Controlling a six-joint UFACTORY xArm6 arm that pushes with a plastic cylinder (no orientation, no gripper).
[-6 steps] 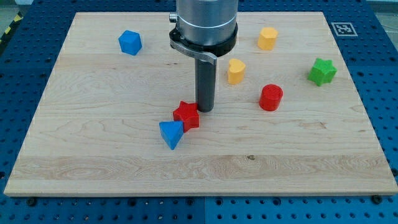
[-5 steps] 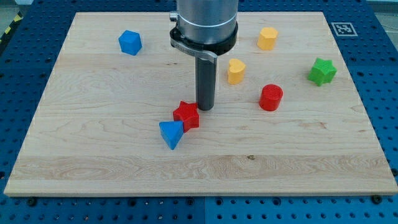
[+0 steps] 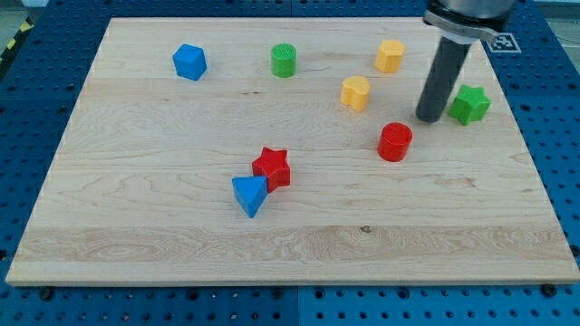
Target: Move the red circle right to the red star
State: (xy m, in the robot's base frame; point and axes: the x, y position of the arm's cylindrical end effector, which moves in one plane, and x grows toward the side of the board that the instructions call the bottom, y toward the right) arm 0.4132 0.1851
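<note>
Wooden board (image 3: 136, 226) on blue pegboard. Red circle block (image 3: 395, 142): right of centre, well apart from red star block (image 3: 272, 167). My tip (image 3: 430, 119): bare rod end, holding nothing, up-right of the circle, beside green star block (image 3: 469, 104).

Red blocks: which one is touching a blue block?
The red star. It touches the blue triangle, while the red circle stands alone.

No readable text shows; only a black-and-white square fiducial marker (image 3: 501, 41) sits at the pale wooden counter's (image 3: 181, 244) top right corner.
</note>
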